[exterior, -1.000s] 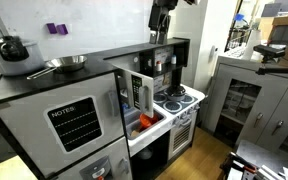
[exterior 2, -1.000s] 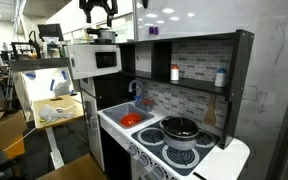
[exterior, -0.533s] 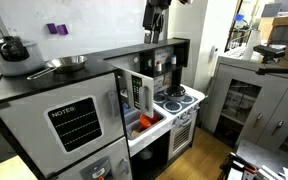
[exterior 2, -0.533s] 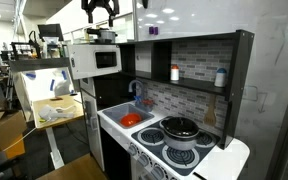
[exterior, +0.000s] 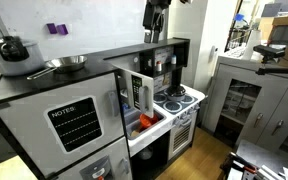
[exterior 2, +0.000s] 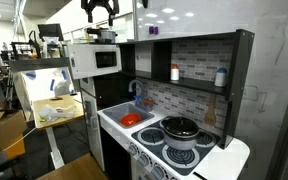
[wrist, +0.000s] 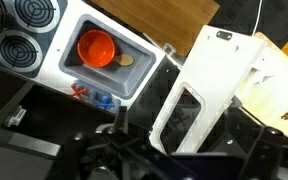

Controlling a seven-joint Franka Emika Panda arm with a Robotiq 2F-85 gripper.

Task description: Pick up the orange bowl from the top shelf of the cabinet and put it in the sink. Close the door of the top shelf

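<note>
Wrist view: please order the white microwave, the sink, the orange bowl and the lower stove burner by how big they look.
1. White microwave: largest, though it is nearer the camera, which enlarges it.
2. Sink.
3. Lower stove burner.
4. Orange bowl.

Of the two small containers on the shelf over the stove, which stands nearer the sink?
The orange container; the white container stands farther along, away from the grey sink.
</note>
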